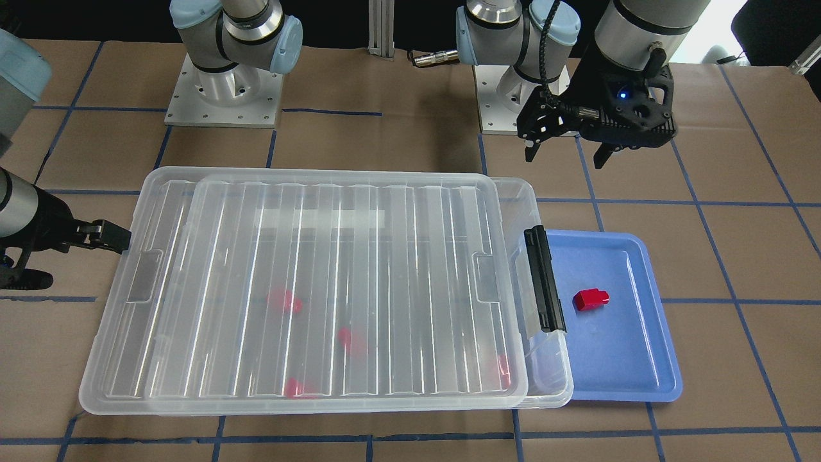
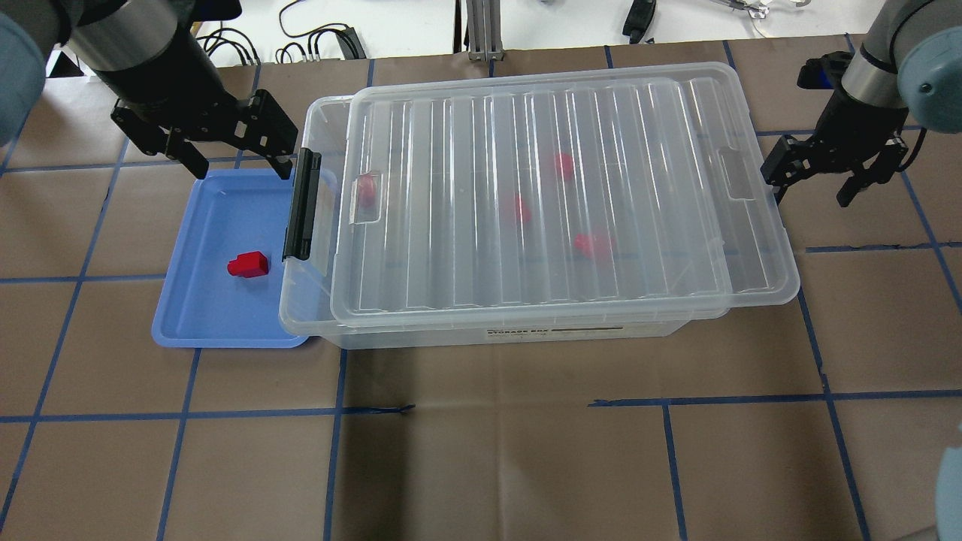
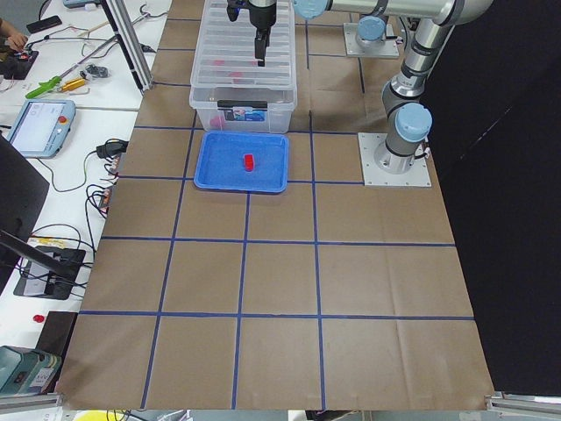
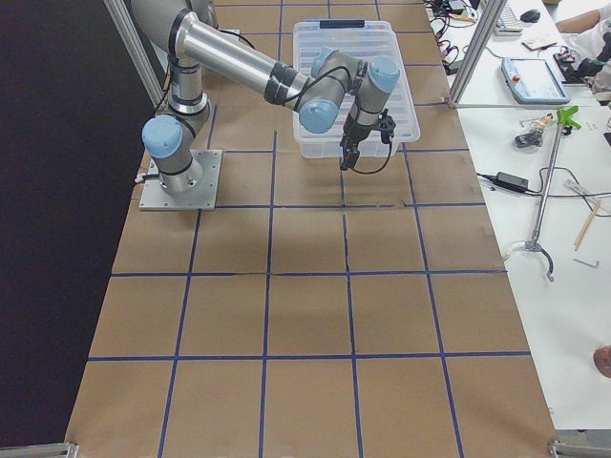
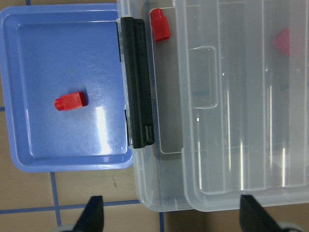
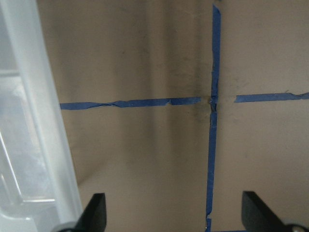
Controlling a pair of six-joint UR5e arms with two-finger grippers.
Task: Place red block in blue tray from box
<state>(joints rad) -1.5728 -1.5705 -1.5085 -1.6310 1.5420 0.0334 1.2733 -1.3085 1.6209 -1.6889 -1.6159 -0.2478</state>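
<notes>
One red block (image 2: 248, 264) lies on its side on the floor of the blue tray (image 2: 188, 319), apart from the rim. Four more show, one plainly in the open gap and three only as pink blurs through the ribbed lid (image 2: 541, 113) of the box (image 2: 526, 334), which overlaps and hides one tray edge. Small, hard and glossy, the block looks light but slippery, best pinched across its boxy body rather than the stub. The left pincer (image 2: 237, 156) hangs wide and empty near the tray; the right pincer (image 2: 810, 189), also wide, hangs over the counter (image 2: 481, 451) beside the box's other end.
</notes>
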